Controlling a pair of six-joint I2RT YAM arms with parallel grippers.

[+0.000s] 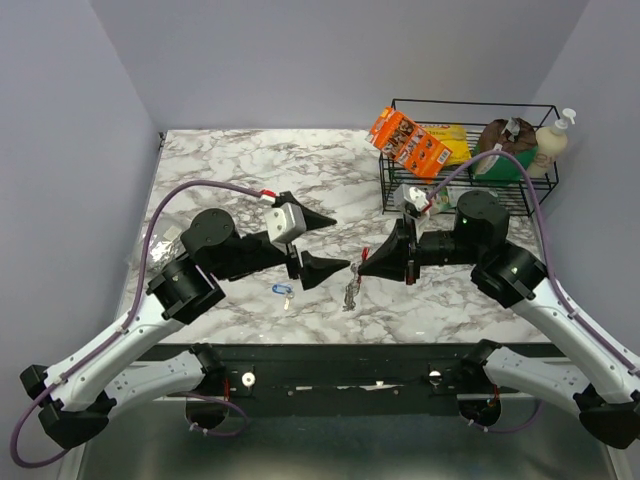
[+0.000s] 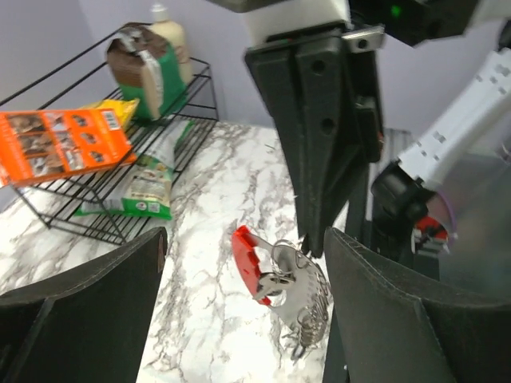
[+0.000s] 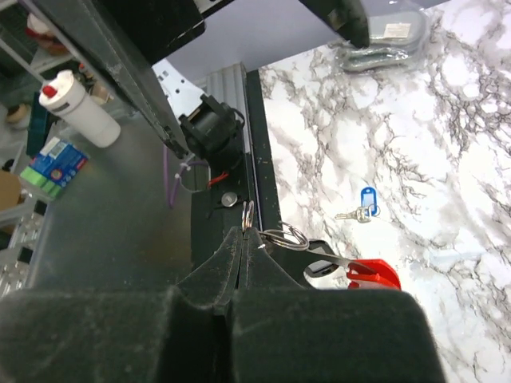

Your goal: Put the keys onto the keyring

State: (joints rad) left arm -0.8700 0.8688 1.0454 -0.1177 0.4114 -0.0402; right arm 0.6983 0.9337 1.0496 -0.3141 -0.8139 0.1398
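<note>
The keyring hangs high above the marble table, a silver coiled strip with a red curved piece at one end. My right gripper is shut on one of its wire rings; in the top view this gripper holds the keyring near the table's front middle. A small silver key-like piece rests against the red end. My left gripper stands open, its fingers wide apart on either side of the keyring without touching it. The blue-headed key lies loose on the table, also visible in the right wrist view.
A black wire rack stands at the back right with an orange box, a green bag and a soap bottle. A clear plastic bag with a grey item inside sits at the table's left side.
</note>
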